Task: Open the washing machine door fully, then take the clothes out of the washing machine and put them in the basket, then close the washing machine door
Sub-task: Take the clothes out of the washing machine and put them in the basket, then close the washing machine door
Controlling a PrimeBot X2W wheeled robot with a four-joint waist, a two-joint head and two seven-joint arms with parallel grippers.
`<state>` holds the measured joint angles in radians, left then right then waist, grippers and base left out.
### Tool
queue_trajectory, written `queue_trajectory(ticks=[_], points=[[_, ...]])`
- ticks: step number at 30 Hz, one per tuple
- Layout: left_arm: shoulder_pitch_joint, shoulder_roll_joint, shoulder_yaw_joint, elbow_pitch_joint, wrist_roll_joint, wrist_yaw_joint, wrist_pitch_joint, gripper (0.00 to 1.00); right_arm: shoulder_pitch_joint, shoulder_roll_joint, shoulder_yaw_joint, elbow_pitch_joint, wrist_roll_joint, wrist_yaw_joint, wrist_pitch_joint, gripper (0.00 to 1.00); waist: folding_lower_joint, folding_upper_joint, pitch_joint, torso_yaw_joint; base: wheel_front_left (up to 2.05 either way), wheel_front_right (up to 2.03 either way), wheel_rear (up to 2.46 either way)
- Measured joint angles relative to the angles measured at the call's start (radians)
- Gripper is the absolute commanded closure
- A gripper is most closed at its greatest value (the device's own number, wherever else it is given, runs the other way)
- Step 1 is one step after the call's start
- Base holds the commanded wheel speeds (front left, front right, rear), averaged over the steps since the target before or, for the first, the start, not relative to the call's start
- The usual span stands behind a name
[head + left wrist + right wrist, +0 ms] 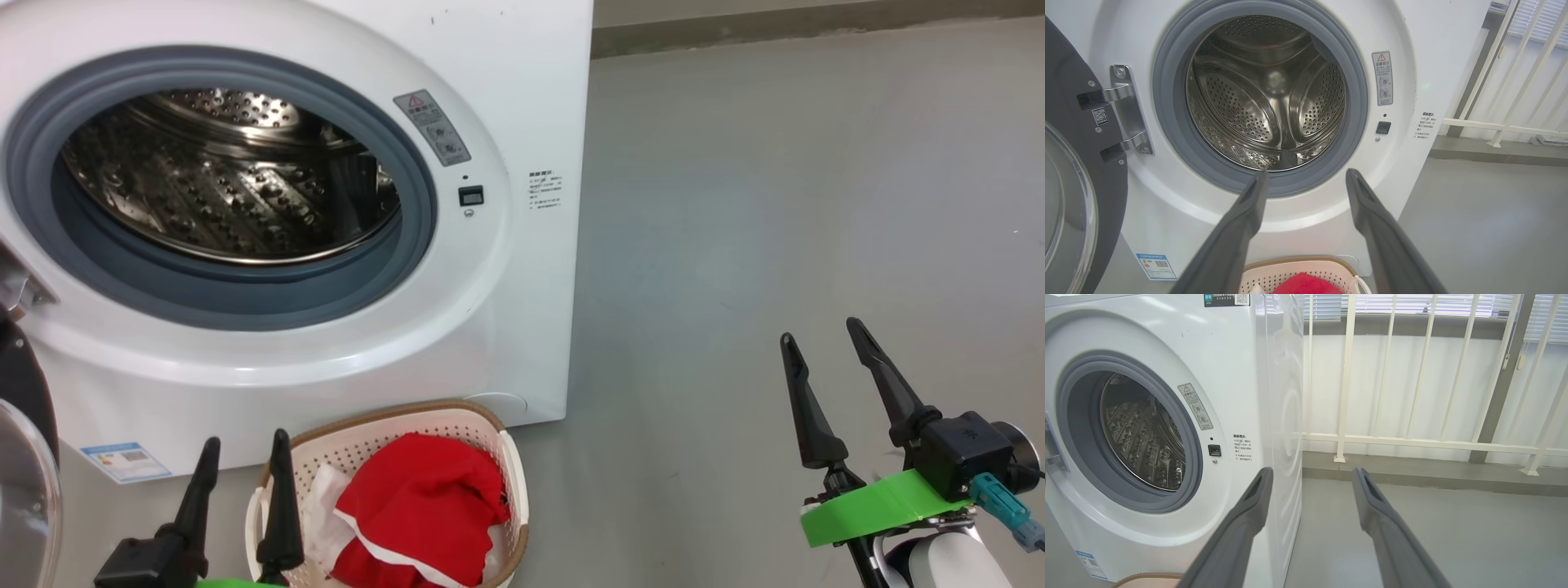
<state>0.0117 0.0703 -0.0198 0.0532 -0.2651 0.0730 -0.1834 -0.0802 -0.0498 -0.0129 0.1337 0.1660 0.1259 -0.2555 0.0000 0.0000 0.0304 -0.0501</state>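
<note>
Clothes [424, 498], red, in basket [392, 412] before washing machine [522, 122], just beside spread, empty left tool [247, 437]; right tool [820, 329] likewise; left wrist view adds door hinge [1126, 110].

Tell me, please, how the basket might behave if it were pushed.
The basket looks like thin perforated plastic, so probably light and apt to slide on the smooth floor. The soft clothes inside likely add little weight.

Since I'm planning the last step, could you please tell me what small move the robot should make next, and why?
Probably swing the open left gripper toward the washing machine door, standing open on its left, to start pushing it shut: the drum looks empty and the clothes already lie in the basket.
</note>
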Motion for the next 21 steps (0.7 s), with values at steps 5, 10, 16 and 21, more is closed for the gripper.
queue_trajectory(ticks=[5,10,16,21], points=[[0.012,0.004,0.001,-0.019,0.0,0.007,0.015,0.0,0.0,0.0,0.001,0.0,0.001,0.0,0.0,0.0,0.0,0.0,-0.014,-0.013,0.0,0.0,0.0],[0.02,0.01,0.001,-0.039,0.0,0.016,0.016,0.0,0.001,0.0,0.003,-0.001,0.002,0.0,0.0,0.0,0.0,0.0,-0.016,-0.017,0.0,0.0,0.0],[0.031,0.011,-0.002,-0.05,0.003,0.034,0.025,0.0,0.016,0.001,0.003,-0.001,0.002,0.0,0.0,0.0,0.0001,0.0,-0.009,-0.011,-0.24,0.24,0.0],[0.03,0.011,-0.009,-0.056,0.003,0.042,0.033,0.0,0.016,0.001,0.003,-0.001,0.002,0.0,0.0,0.0,0.0,0.0,-0.003,-0.002,-0.94,0.94,0.0]])
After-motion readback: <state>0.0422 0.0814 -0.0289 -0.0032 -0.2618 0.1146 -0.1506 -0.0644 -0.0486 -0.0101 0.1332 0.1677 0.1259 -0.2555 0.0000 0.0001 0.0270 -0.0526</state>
